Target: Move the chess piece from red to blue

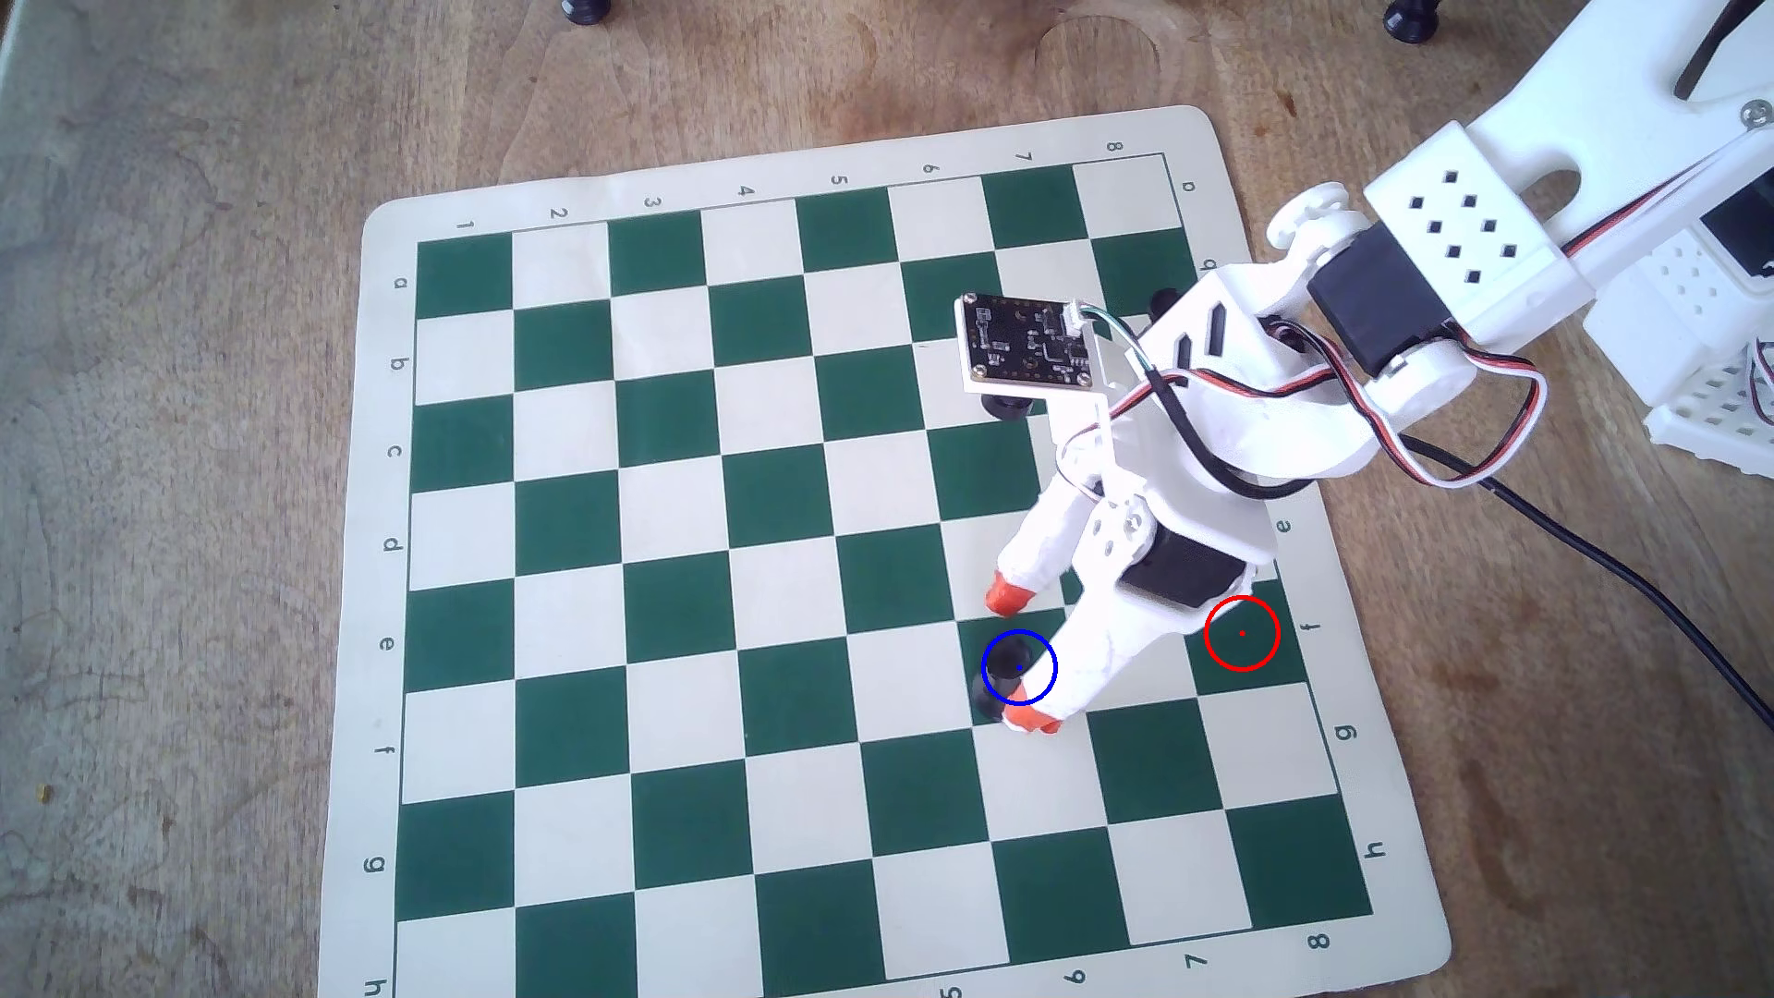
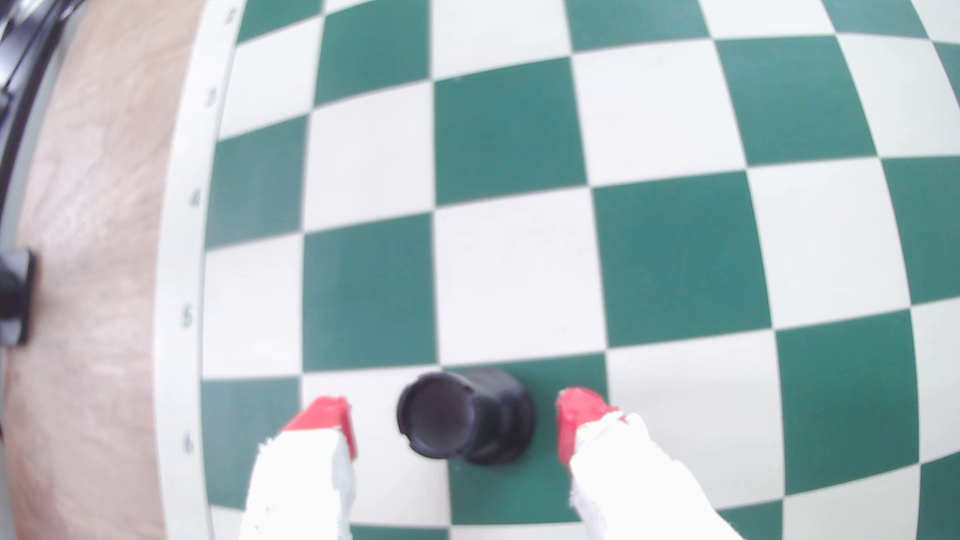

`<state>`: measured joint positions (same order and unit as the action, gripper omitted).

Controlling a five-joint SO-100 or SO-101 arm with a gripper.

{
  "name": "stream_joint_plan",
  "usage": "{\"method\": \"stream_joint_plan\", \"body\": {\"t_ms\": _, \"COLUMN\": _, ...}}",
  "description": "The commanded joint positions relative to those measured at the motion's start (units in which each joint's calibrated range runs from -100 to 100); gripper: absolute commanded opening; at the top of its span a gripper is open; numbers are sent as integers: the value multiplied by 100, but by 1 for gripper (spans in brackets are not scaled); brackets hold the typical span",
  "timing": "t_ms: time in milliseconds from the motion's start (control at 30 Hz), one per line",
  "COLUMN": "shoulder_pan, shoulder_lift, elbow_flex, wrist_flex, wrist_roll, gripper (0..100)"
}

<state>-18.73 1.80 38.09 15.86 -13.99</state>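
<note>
The chess piece (image 1: 1004,664) stands upright on a green square of the chessboard (image 1: 672,537), inside the blue circle (image 1: 1019,668). The tool (image 1: 1020,658) is partly open around it, both red fingertips (image 2: 581,415) apart from the piece. The red circle (image 1: 1242,633) holds nothing.

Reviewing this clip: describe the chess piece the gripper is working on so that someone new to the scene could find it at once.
Start at the green-and-cream chessboard and follow the white arm down to the gripper. Between its open, orange-tipped jaws, touching neither, stands a small black rook-shaped chess piece on a green square. It alone sits under the blue circle; the red circle marks a bare square.
</note>
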Motion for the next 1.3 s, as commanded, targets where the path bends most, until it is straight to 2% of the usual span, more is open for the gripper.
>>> {"method": "stream_joint_plan", "body": {"t_ms": 0, "shoulder_pan": 16, "shoulder_lift": -129, "elbow_flex": -183, "wrist_flex": -111, "wrist_roll": 0, "gripper": 18}}
{"method": "stream_joint_plan", "body": {"t_ms": 233, "shoulder_pan": -16, "shoulder_lift": -885, "elbow_flex": 361, "wrist_flex": -95, "wrist_roll": 0, "gripper": 25}}
{"method": "stream_joint_plan", "body": {"t_ms": 367, "shoulder_pan": -188, "shoulder_lift": -2396, "elbow_flex": 814, "wrist_flex": 798, "wrist_roll": 15, "gripper": 27}}
{"method": "stream_joint_plan", "body": {"t_ms": 467, "shoulder_pan": -501, "shoulder_lift": -3839, "elbow_flex": 1349, "wrist_flex": 1895, "wrist_roll": 156, "gripper": 19}}
{"method": "stream_joint_plan", "body": {"t_ms": 567, "shoulder_pan": -735, "shoulder_lift": -5392, "elbow_flex": 2057, "wrist_flex": 2665, "wrist_roll": 205, "gripper": 0}}
{"method": "stream_joint_plan", "body": {"t_ms": 633, "shoulder_pan": -720, "shoulder_lift": -5919, "elbow_flex": 2328, "wrist_flex": 2894, "wrist_roll": 220, "gripper": 0}}
{"method": "stream_joint_plan", "body": {"t_ms": 833, "shoulder_pan": -540, "shoulder_lift": -7370, "elbow_flex": 3697, "wrist_flex": 2804, "wrist_roll": 440, "gripper": 0}}
{"method": "stream_joint_plan", "body": {"t_ms": 967, "shoulder_pan": -548, "shoulder_lift": -7803, "elbow_flex": 4133, "wrist_flex": 2608, "wrist_roll": 449, "gripper": 0}}
{"method": "stream_joint_plan", "body": {"t_ms": 1067, "shoulder_pan": -407, "shoulder_lift": -8754, "elbow_flex": 4813, "wrist_flex": 2337, "wrist_roll": 449, "gripper": 0}}
{"method": "stream_joint_plan", "body": {"t_ms": 1133, "shoulder_pan": -360, "shoulder_lift": -9925, "elbow_flex": 5366, "wrist_flex": 2026, "wrist_roll": 479, "gripper": 0}}
{"method": "stream_joint_plan", "body": {"t_ms": 1267, "shoulder_pan": -336, "shoulder_lift": -9900, "elbow_flex": 5393, "wrist_flex": 953, "wrist_roll": 518, "gripper": 0}}
